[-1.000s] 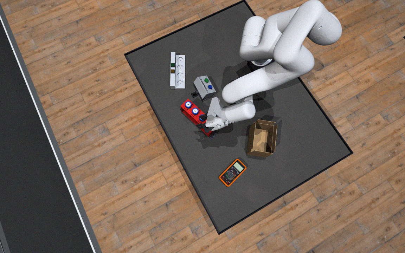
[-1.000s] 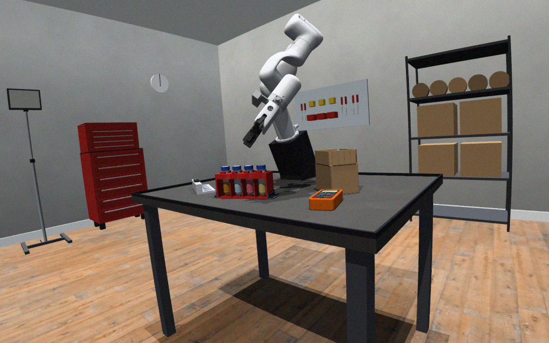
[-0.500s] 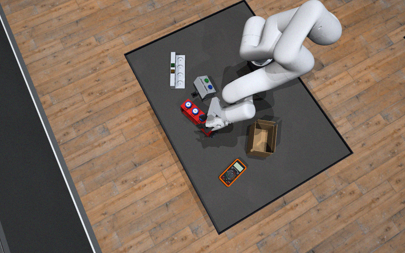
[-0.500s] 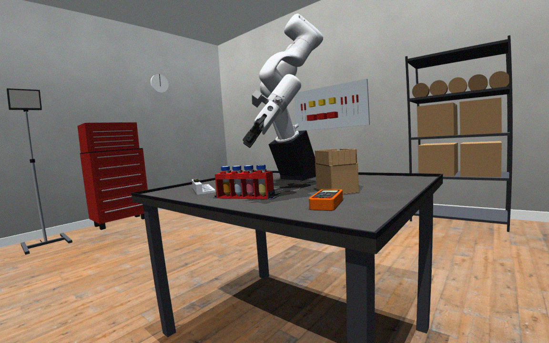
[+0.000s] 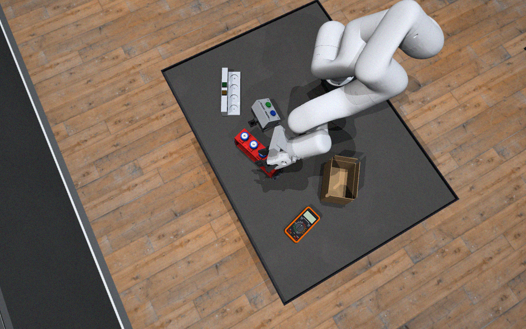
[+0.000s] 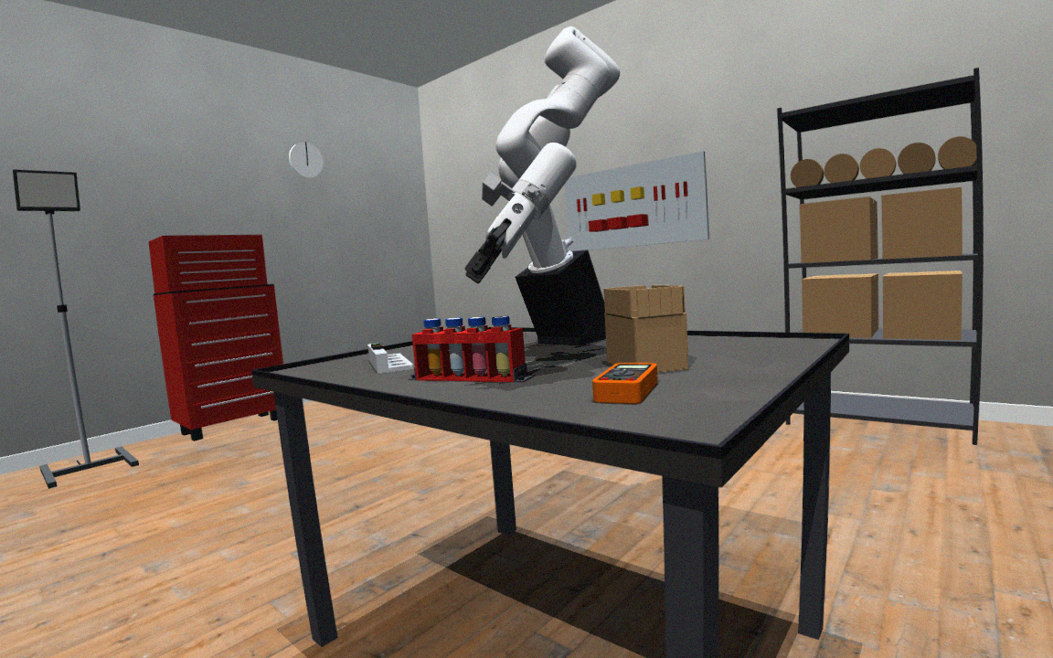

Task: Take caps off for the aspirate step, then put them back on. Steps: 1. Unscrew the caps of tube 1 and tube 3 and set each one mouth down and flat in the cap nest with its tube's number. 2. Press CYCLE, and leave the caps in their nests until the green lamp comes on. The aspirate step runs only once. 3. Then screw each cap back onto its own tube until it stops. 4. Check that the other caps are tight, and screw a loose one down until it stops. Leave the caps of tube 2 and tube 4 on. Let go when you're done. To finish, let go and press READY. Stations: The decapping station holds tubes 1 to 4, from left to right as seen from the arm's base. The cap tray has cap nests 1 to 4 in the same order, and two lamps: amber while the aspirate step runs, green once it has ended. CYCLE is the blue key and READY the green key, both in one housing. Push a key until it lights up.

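The red decapping rack (image 5: 241,142) (image 6: 469,336) stands on the table with four tubes. In the exterior view all four blue caps sit on their tubes, from the left cap (image 6: 431,322) to the right cap (image 6: 501,321). From above, two caps (image 5: 244,136) (image 5: 253,144) show; the hand hides the others. My gripper (image 5: 263,153) (image 6: 477,266) hangs high above the rack, tilted downward, with its fingers partly closed and nothing between them. The white cap tray (image 5: 234,107) (image 6: 387,358) has empty nests, and its lamps (image 5: 223,88) look unlit. The grey key housing (image 5: 261,116) carries the green key (image 5: 268,104) and the blue key (image 5: 272,113).
An open cardboard box (image 5: 327,180) (image 6: 644,339) stands right of the rack. An orange multimeter (image 5: 302,224) (image 6: 625,382) lies near the table's front. The arm's base stands at the table's back edge.
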`<action>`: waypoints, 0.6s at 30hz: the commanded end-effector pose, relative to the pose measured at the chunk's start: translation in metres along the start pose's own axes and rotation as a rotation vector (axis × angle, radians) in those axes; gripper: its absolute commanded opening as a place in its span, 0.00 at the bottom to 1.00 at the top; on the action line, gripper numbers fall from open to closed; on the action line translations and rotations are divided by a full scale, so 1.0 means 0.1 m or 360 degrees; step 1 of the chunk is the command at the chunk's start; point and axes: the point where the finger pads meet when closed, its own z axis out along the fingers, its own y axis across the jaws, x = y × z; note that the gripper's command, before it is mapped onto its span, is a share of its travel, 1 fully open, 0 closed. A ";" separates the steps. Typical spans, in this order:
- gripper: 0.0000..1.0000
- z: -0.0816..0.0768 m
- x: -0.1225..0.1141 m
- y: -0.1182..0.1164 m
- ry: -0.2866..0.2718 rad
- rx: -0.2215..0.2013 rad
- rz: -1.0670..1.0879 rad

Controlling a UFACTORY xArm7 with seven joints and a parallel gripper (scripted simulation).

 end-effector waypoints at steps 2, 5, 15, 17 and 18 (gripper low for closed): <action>0.46 -0.07 0.12 -0.11 -0.0024 0.0025 -0.0128; 0.46 -0.11 0.19 -0.18 -0.0033 0.0033 -0.0180; 0.46 -0.22 0.50 -0.31 -0.0087 0.0080 -0.0497; 0.46 -0.24 0.60 -0.34 -0.0105 0.0094 -0.0600; 0.46 -0.24 0.60 -0.34 -0.0105 0.0095 -0.0605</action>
